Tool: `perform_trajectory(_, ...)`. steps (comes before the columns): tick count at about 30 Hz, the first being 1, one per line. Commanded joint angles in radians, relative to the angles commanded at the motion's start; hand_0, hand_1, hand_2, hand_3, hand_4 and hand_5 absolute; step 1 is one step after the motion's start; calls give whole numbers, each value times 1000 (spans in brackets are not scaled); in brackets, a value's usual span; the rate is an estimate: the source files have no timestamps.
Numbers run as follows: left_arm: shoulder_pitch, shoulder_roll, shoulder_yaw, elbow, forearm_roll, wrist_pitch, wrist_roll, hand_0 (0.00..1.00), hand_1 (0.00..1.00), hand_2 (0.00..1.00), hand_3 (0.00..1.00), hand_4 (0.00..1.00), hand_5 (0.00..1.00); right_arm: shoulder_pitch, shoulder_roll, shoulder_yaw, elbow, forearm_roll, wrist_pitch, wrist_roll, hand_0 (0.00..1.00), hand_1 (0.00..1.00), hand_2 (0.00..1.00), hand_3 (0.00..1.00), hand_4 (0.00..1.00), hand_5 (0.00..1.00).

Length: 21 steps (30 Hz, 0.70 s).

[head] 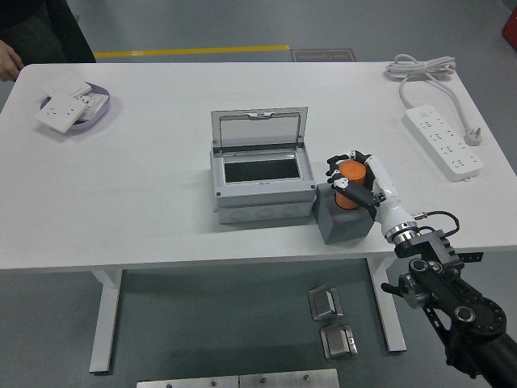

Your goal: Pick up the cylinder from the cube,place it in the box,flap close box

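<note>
Right robot hand (352,175), one in view, fingers wrapped around one orange cylinder (350,173); whether the cylinder's base touches the top of the one grey cube (342,218) beneath it cannot be told. Cube sits near the bench's (161,202) near edge, at 3 o'clock of one grey box (260,190) and touching or just beside its right wall. Box lid (258,128) stands open, tilted back toward 12 o'clock; dark interior exposed, nothing visible inside. Box's right wall lies between cylinder and opening.

Surroundings: one purple tray (81,113) at 10 o'clock of the box, far left, holding white wall-socket plates, count unclear. One white power strip (443,142) with coiled cable (422,66) at 2 o'clock, well apart. A person's dark sleeve (40,32) at the bench's far-left corner, hand just off the edge.
</note>
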Motion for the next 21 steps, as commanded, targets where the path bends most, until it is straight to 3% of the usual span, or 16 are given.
perform_trajectory(6, 0, -1, 5, 0, -1, 0, 1, 615, 641, 649, 671, 716, 252, 45, -36, -40, 57, -41, -23, -20, 298, 293, 289, 203, 2, 2)
perform_trajectory(11, 1, -2, 5, 0, 0, 1, 3, 615, 641, 650, 672, 716, 253, 118, -42, -131, 107, -159, -65, -100, 303, 290, 286, 194, 2, 2)
perform_trajectory(16, 0, 2, -3, 0, 9, 2, 7, 615, 641, 651, 673, 718, 257, 225, -4, -249, 86, -341, -93, -204, 297, 285, 283, 189, 2, 2)
perform_trajectory(21, -1, 5, -7, 0, 14, 3, 12, 614, 641, 652, 673, 722, 271, 328, 39, -359, 37, -533, -80, -297, 278, 278, 280, 187, 2, 2)
